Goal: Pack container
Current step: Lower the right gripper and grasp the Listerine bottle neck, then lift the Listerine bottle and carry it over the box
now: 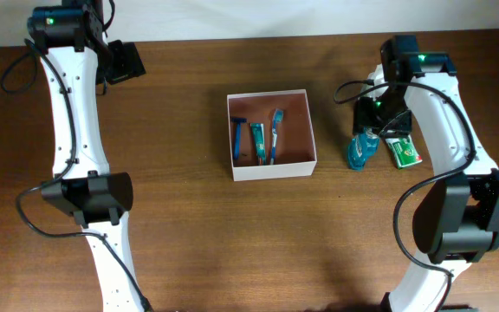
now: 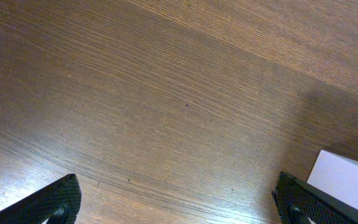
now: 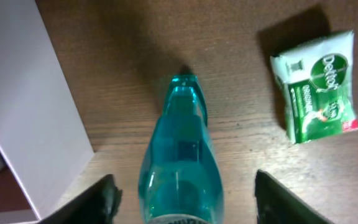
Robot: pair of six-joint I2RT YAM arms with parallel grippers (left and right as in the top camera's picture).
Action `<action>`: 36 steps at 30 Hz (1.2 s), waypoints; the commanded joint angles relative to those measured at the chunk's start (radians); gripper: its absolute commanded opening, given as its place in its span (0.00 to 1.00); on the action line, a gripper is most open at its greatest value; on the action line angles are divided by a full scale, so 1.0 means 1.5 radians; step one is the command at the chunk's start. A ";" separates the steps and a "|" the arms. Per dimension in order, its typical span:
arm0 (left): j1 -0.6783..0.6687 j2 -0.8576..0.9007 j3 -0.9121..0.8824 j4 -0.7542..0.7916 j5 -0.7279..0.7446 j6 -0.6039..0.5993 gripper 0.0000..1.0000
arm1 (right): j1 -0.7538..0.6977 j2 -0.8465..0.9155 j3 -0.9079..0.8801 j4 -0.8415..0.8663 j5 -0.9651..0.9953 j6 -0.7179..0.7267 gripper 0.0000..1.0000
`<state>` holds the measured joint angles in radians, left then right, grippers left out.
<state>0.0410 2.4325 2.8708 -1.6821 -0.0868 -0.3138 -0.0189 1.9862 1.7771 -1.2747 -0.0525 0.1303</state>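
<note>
The container (image 1: 272,165) is a square white box with a reddish-brown inside at the table's middle. It holds a blue razor (image 1: 238,137), a small teal tube (image 1: 256,140) and a blue toothbrush (image 1: 275,134). A clear teal bottle (image 1: 361,149) stands on the table to its right; it also shows in the right wrist view (image 3: 179,155). My right gripper (image 1: 379,111) is open, its fingers (image 3: 182,199) on either side of the bottle without touching it. My left gripper (image 1: 119,62) is open and empty at the far left, over bare wood (image 2: 179,205).
A small green packet (image 1: 404,152) lies right of the bottle; it also shows in the right wrist view (image 3: 319,87). The container's white wall (image 3: 23,112) is close to the left of the bottle. A white corner of it (image 2: 347,180) shows in the left wrist view.
</note>
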 commanded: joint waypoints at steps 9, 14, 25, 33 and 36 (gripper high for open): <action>0.003 -0.007 0.009 0.001 -0.005 0.003 0.99 | 0.000 0.007 -0.005 -0.003 0.016 0.004 0.40; 0.003 -0.007 0.009 0.001 -0.005 0.003 0.99 | 0.000 0.007 -0.005 -0.003 0.016 0.004 0.32; 0.003 -0.007 0.009 0.001 -0.005 0.003 0.99 | 0.000 0.007 0.047 -0.032 0.014 0.004 0.21; 0.003 -0.007 0.009 0.001 -0.005 0.003 0.99 | 0.000 0.007 0.219 -0.108 -0.047 0.004 0.16; 0.003 -0.007 0.009 0.001 -0.005 0.003 0.99 | 0.000 0.007 0.296 -0.137 -0.081 0.004 0.17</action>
<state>0.0410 2.4325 2.8708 -1.6825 -0.0868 -0.3138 -0.0189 2.0155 2.1113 -1.4601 -0.0986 0.1314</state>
